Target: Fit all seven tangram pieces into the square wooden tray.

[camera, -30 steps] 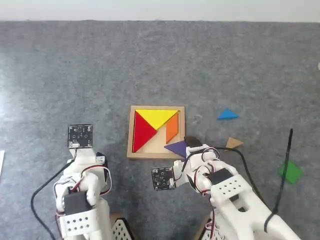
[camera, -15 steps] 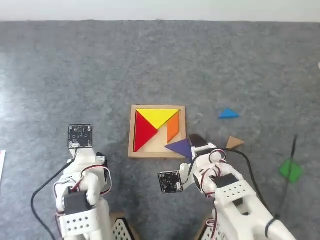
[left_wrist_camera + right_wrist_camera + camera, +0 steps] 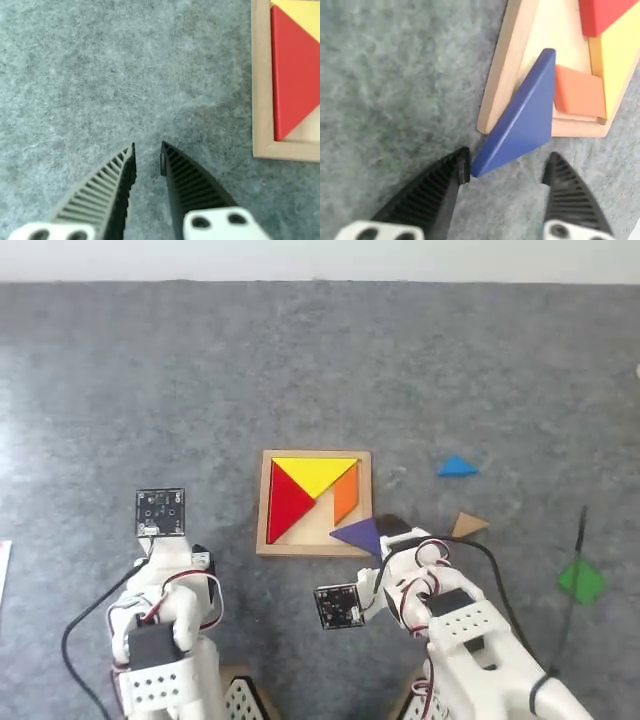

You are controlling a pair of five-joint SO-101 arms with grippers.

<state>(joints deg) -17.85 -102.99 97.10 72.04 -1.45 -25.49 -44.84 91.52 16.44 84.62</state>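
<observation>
The square wooden tray [image 3: 264, 502] holds a yellow triangle [image 3: 313, 475], a red triangle [image 3: 287, 504] and an orange piece [image 3: 345, 496]. A purple triangle [image 3: 358, 534] lies tilted across the tray's near right corner, half on the rim [image 3: 501, 85]. My right gripper [image 3: 507, 167] stands open just behind this triangle [image 3: 525, 117], with one fingertip [image 3: 462, 165] next to its corner. My left gripper [image 3: 147, 147] sits low over bare carpet left of the tray [image 3: 261, 90], all but shut, with nothing in it.
A small blue triangle [image 3: 456, 468], a tan triangle [image 3: 467, 526] and a green square [image 3: 581, 580] lie on the grey carpet right of the tray. A black cable [image 3: 570, 570] rises near the green square.
My right arm has drawn back a little towards the near edge and to the right. The purple triangle has shifted slightly on the tray's corner. The left arm has stayed still.
</observation>
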